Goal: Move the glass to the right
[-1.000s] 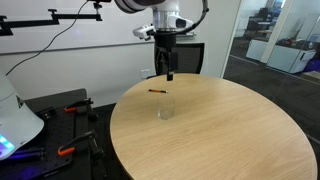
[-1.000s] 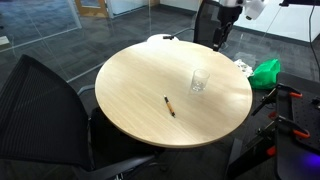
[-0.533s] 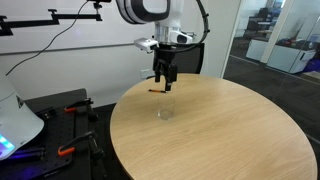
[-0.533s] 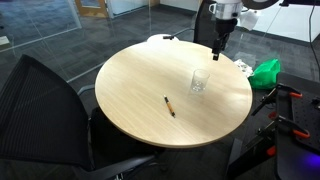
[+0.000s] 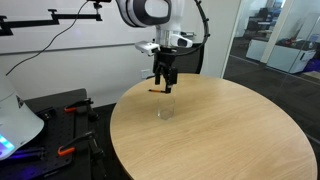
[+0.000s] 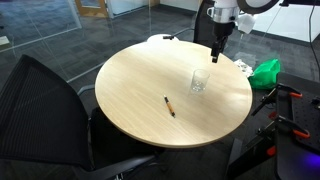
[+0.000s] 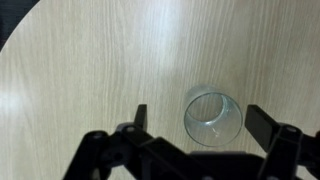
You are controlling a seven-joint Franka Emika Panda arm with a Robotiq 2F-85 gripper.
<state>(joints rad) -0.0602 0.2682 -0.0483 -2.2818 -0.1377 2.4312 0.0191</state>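
Moved since a second earlier: the claw (image 5: 164, 84), which had come almost straight down to a station above the glass (image 5: 164, 108). Over the last half second we logged almost no further change.

Item, claw (image 7: 198, 113): we recorded it open, its two fingers spread wide in the wrist view and holding nothing. In both exterior views it hung above the glass with clear air between.

Item, glass (image 7: 212, 117): upright on the counter (image 7: 80, 60), its rim seen from above between the fingers, nearer one finger than the other. In an exterior view (image 6: 200, 80) it stood toward the side of the counter (image 6: 140, 80) nearest the arm, untouched.

Item, pen (image 6: 170, 106): lying flat, apart from the glass; no part of the task.

Progress, as we judged it: approach largely done, alignment nearly so. Outstanding: centring, descent around the glass, closing, carriage to the right, release. Of the move itself, nothing was yet done.
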